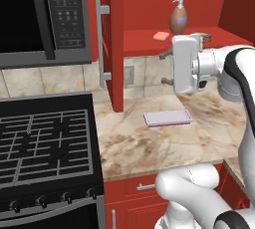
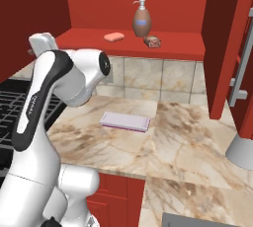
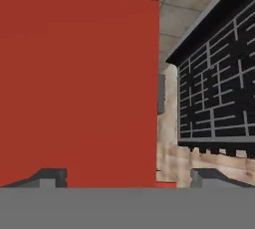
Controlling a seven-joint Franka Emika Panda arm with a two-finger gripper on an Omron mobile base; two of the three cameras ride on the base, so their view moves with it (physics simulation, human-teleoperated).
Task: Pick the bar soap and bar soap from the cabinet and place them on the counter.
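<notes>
End effector (image 1: 165,68) spread wide, nothing between the fingers. It hangs above the bench (image 1: 130,146), in front of the cabinet shelf (image 2: 174,46) and about level with its front edge. Fingers point sideways, toward the open cabinet door (image 1: 117,49), not into the shelf. Hand view agrees: the two tips (image 3: 50,175) stand far apart at the bottom, with a red panel close ahead and the stove (image 3: 219,88) off to one side.

Task items, both on the shelf:
- peach bar soap (image 2: 114,36), lying flat near the shelf front, left of the pump bottle (image 2: 141,18). Long side runs roughly along the shelf edge.
- darker bar soap (image 2: 152,41), just right of the bottle and a little forward of it. In the left base view the wrist partly covers it.

Key relation: both bars sit higher and farther back than the fingers, off to the side of the line they point along. The peach bar looks the nearer one. Judgement: the wrist must swing round to face the shelf and rise before any reach. The bottle stands between the bars and could be knocked.

Lavender pad (image 1: 168,118) lies flat on the bench below the hand, apart from it.
</notes>
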